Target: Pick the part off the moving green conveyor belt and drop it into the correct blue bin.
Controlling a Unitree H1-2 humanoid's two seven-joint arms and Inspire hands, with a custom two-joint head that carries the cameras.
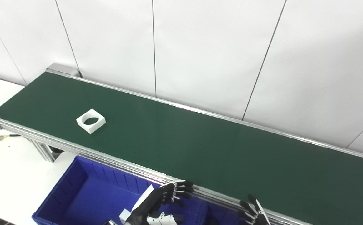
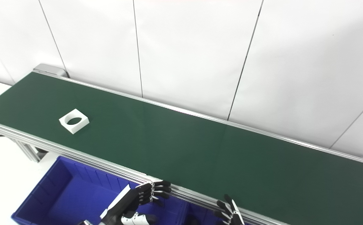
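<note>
White wall panels [image 1: 200,47] are backing a long green belt [image 1: 200,147] that is running slantwise across a white table [image 1: 3,175]; nearest the camera, the left hand [image 1: 165,200] is hovering over the blue bin [image 1: 84,193], its fingers [image 1: 183,189] lying apart, lightly curled and holding nothing; the right hand [image 1: 254,214] is showing only at the bottom edge, near the belt's metal rail [image 1: 212,197], fingers spread and likewise empty, though most of it is cut off. Beyond the rail, the belt is lying bare for a long stretch; the part [image 1: 90,120], a white square block with a round hole through it, is sitting flat far to the left, well apart from both hands. It is looking stiff, light and smooth, probably plastic, so it is likely to slip under a weak pinch; the flat outer sides are offering the surest hold, thumb against one face and fingers against the opposite one; hooking a finger into the hole is looking less steady. Only one bin is showing clearly.
</note>
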